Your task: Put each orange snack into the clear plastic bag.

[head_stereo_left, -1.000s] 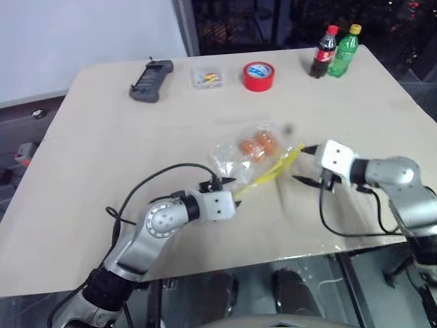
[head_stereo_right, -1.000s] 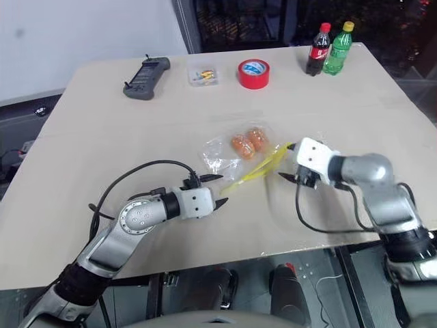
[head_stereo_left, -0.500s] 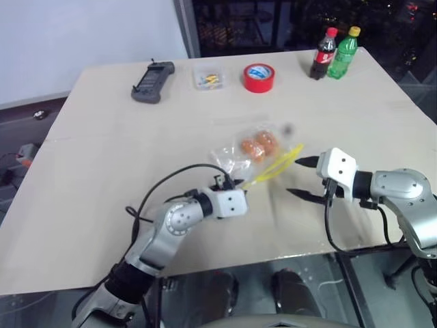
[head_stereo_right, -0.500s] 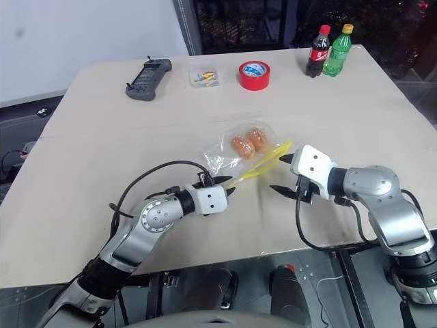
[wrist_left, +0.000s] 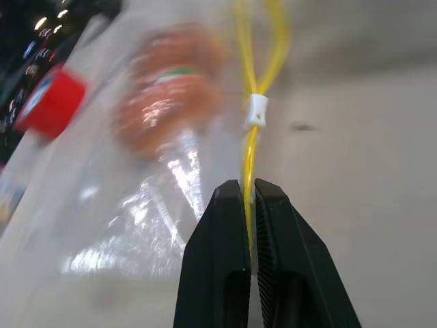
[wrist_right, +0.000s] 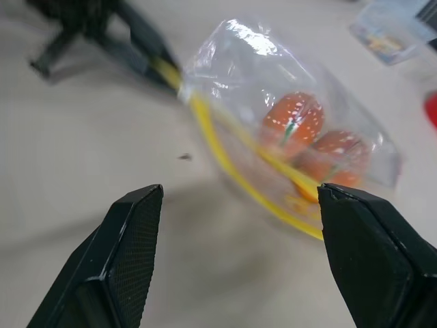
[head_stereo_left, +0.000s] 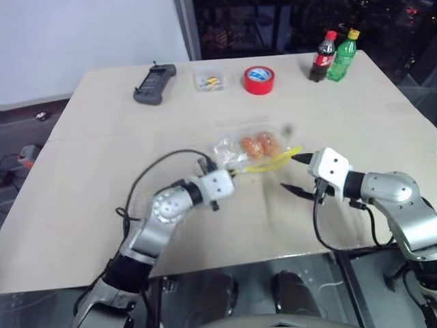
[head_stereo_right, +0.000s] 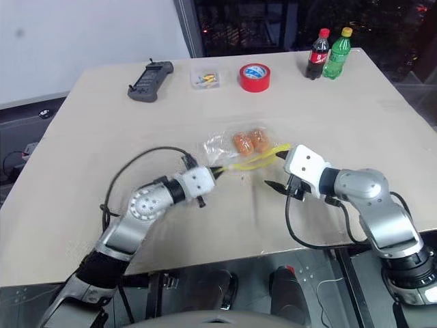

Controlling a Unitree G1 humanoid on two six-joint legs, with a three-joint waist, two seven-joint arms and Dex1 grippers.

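The clear plastic bag (head_stereo_left: 232, 152) lies in the middle of the table with both orange snacks (head_stereo_left: 250, 145) (head_stereo_left: 268, 143) inside it, side by side. Its yellow seal strip (wrist_left: 248, 157) runs along the near edge, and the mouth gapes into a loop toward the right. My left gripper (wrist_left: 248, 188) is shut on the left end of that strip. My right gripper (head_stereo_left: 292, 172) is open at the strip's right end, holding nothing. In the right wrist view, the snacks (wrist_right: 295, 123) show through the bag beyond the open fingers (wrist_right: 136, 225).
At the far side of the table are a black handheld device (head_stereo_left: 153, 82), a small clear box (head_stereo_left: 209, 80), a red tape roll (head_stereo_left: 259, 78), a cola bottle (head_stereo_left: 322, 56) and a green bottle (head_stereo_left: 342, 53). The table's front edge runs just under both arms.
My left gripper has closed on the bag's yellow seal strip and moved forward and up with it. The right gripper drifted slightly left and stayed open.
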